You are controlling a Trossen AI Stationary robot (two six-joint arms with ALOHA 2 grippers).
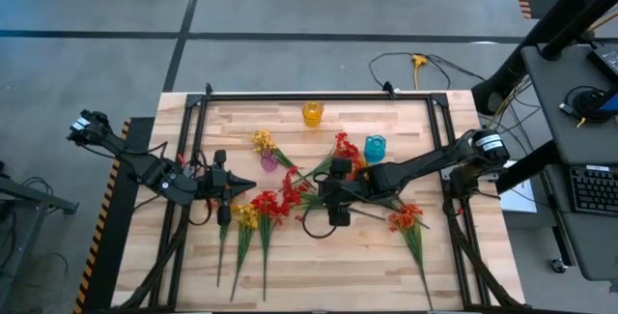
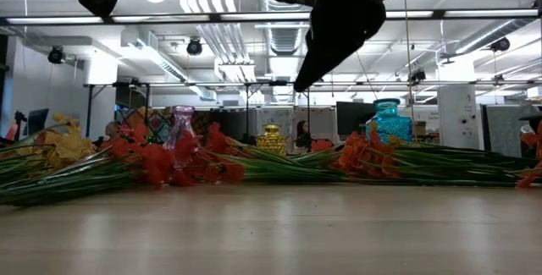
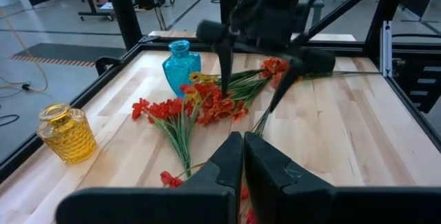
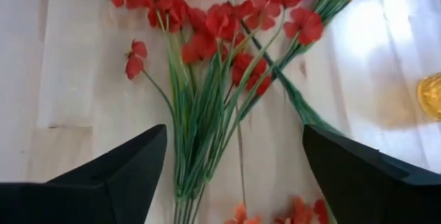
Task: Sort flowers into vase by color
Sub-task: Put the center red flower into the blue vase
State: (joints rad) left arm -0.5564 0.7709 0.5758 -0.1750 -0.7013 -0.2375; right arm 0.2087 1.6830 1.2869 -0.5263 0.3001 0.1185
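— High view first: where are the flowers (image 1: pixel 290 198)?

— Scattered flat across the middle of the table (image 1: pixel 367 266), not one of them in a vase. Most stems run toward the near edge with the blossoms pointing toward the far edge; an orange-red spray (image 1: pixel 410 232) lies apart, toward the right edge. The yellow vase (image 1: pixel 312 113) stands at the far edge, the blue vase (image 1: pixel 375 147) and the purple vase (image 1: pixel 269 161) nearer the middle.

— And the right gripper (image 1: pixel 339 208)?

— Over the red blossoms at the centre. Only the right wrist view settles it — its fingers (image 4: pixel 114 176) are spread wide with nothing between them, red sprays (image 4: pixel 213 79) lying on the wood below.

— The left gripper (image 3: pixel 244 176)?

— Near the left edge, fingers pressed together, holding nothing. Its wrist view looks across to the other arm.

— The low view?

— Stems lying level, three vases upright behind them.
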